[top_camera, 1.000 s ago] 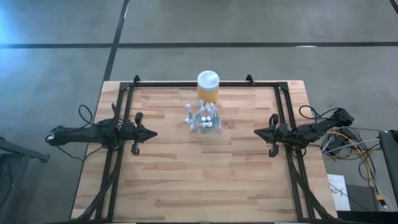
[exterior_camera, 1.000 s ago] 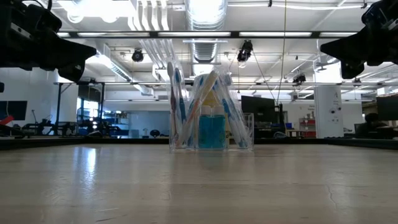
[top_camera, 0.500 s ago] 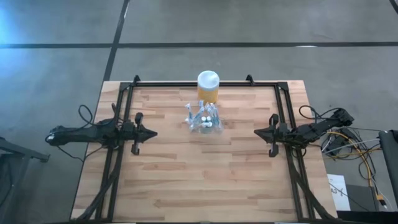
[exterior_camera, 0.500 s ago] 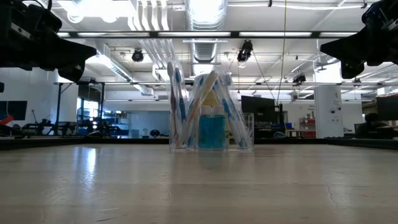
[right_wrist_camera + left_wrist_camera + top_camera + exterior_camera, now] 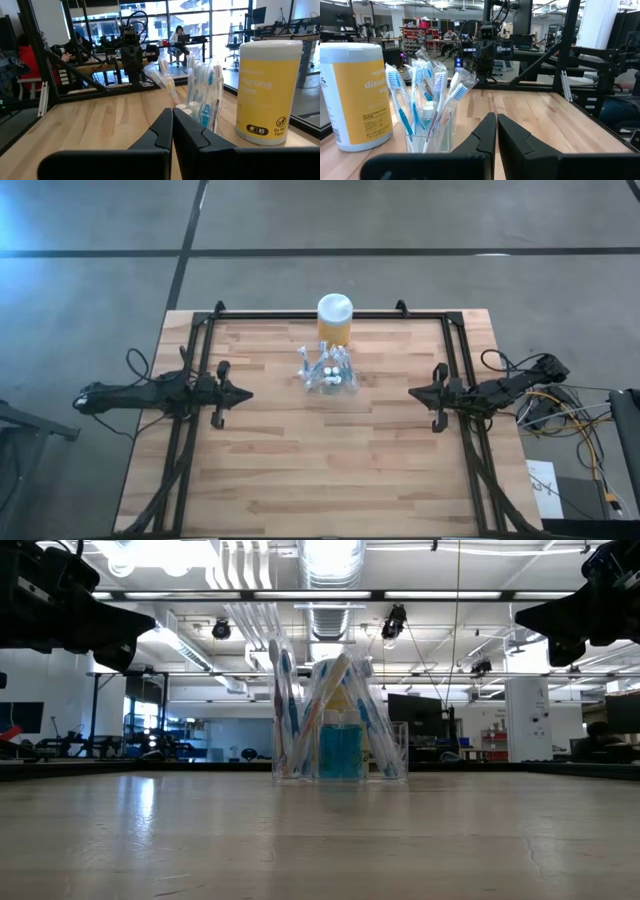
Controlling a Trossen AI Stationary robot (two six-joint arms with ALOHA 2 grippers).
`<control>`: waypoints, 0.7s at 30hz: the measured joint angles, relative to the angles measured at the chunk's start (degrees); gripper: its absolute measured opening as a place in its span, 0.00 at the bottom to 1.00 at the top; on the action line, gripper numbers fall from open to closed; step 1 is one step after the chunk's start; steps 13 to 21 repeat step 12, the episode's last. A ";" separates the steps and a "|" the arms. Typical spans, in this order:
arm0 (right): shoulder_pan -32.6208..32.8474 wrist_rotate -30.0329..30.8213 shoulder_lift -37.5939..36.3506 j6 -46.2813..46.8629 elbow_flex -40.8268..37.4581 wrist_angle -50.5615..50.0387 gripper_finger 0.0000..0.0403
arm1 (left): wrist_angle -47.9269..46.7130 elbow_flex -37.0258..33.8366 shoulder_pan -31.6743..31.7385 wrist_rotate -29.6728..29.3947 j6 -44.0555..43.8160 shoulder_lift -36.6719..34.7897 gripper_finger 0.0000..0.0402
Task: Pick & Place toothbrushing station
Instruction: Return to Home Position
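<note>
We are looking into a robotics lab set in an open, industrial hall. Bare ducts [image 5: 330,618] and strip lights [image 5: 200,595] are running across the exposed ceiling, and a grey concrete floor [image 5: 400,220] is spreading around the wooden table [image 5: 330,460] with its black metal frame [image 5: 460,360]. Beyond the table we are seeing dark monitors [image 5: 418,712], stocked shelves [image 5: 420,37], and a person [image 5: 178,34] sitting at a desk among office chairs [image 5: 234,47].

Ceiling lights [image 5: 330,554] glare brightly (sheen on tabletop [image 5: 140,825]).
</note>
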 joint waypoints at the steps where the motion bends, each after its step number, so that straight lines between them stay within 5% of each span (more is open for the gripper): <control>1: 0.00 0.00 0.00 0.00 0.00 0.00 0.02 | 0.00 0.00 0.00 0.00 0.00 0.00 0.05; 21: 0.00 0.00 -0.02 -0.01 0.00 0.00 0.02 | 0.02 0.00 0.00 0.02 0.00 0.00 0.05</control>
